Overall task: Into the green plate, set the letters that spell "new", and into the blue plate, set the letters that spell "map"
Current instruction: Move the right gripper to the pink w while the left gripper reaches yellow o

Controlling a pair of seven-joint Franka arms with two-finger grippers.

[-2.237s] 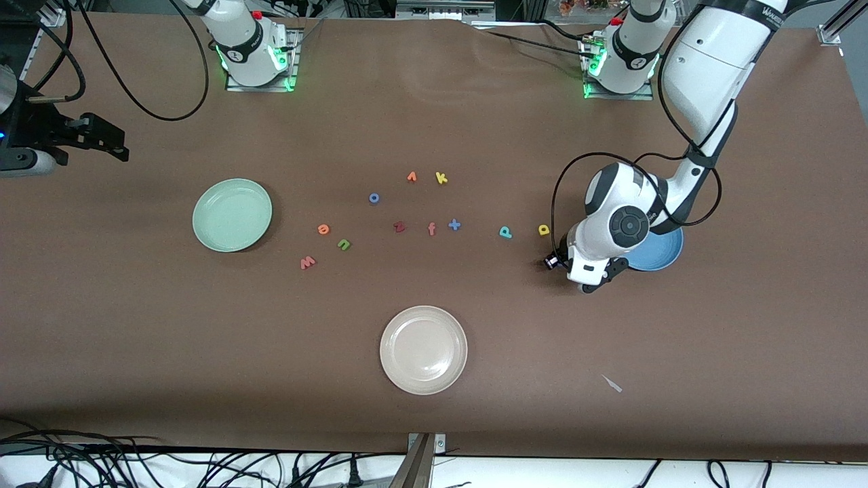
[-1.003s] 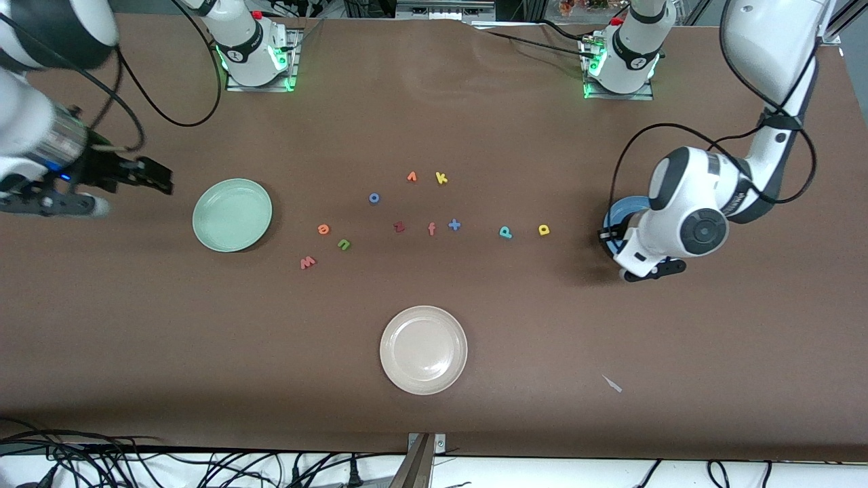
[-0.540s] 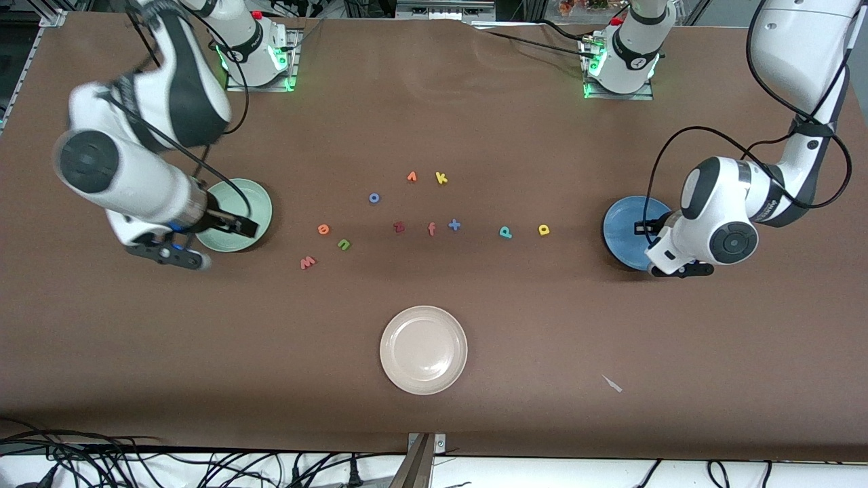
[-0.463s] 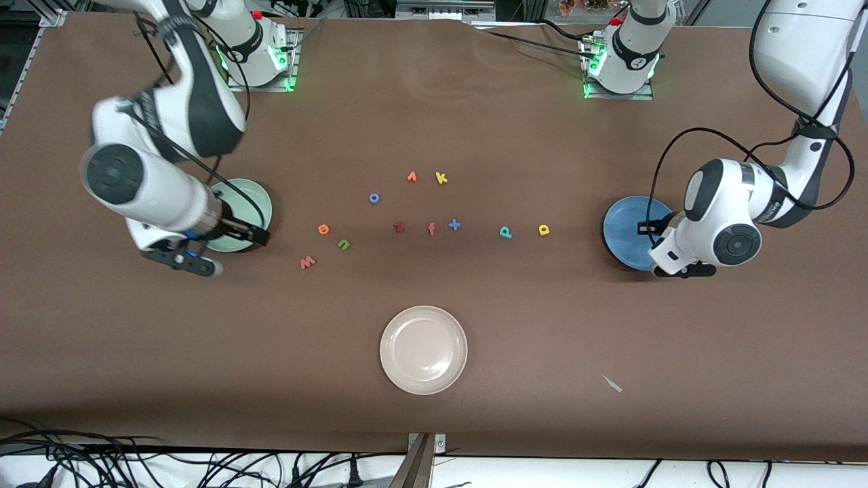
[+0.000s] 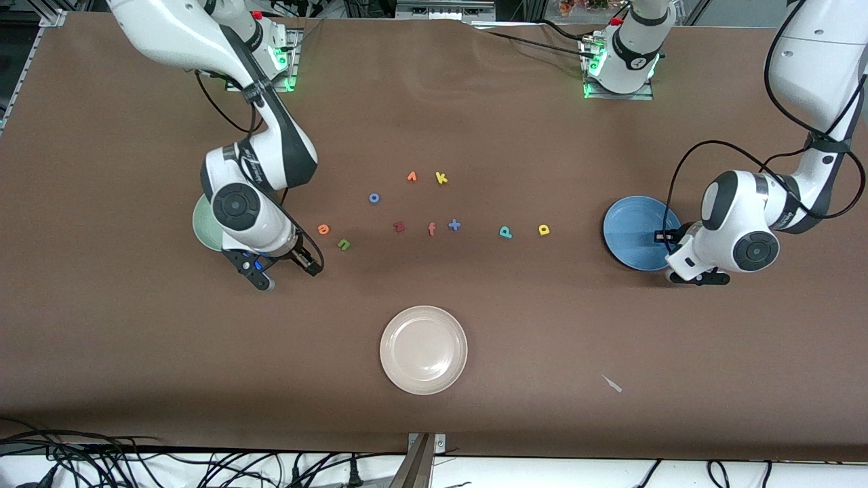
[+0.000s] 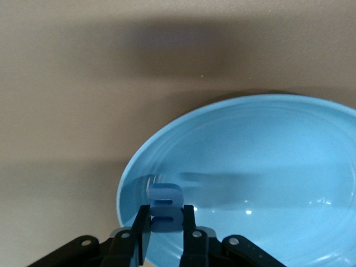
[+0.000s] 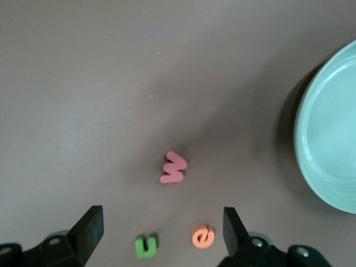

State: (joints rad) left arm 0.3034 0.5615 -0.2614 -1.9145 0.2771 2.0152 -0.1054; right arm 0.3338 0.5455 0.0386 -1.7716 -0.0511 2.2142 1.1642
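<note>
My left gripper (image 5: 663, 237) hangs over the blue plate (image 5: 634, 227), at its rim on the right in the front view. It is shut on the blue m (image 6: 166, 207), seen over the blue plate (image 6: 267, 167) in the left wrist view. The teal p (image 5: 505, 232) and yellow a (image 5: 544, 230) lie beside that plate. My right gripper (image 5: 308, 261) is open above the salmon-red w (image 7: 173, 167), which it hides from the front view. The green n (image 5: 344, 244) and orange e (image 5: 323, 229) lie close by. My right arm covers much of the green plate (image 5: 202, 227).
A cream-white plate (image 5: 424, 349) sits nearer the front camera, mid-table. Other foam pieces lie in the middle: dark red z (image 5: 399, 226), pink f (image 5: 431, 229), blue plus (image 5: 454, 224), blue o (image 5: 373, 198), yellow k (image 5: 441, 178). A white scrap (image 5: 612, 383) lies near the front edge.
My right arm swept in from its end of the table, passed over the green plate and now hangs above the w. My left gripper carried the m across to the blue plate.
</note>
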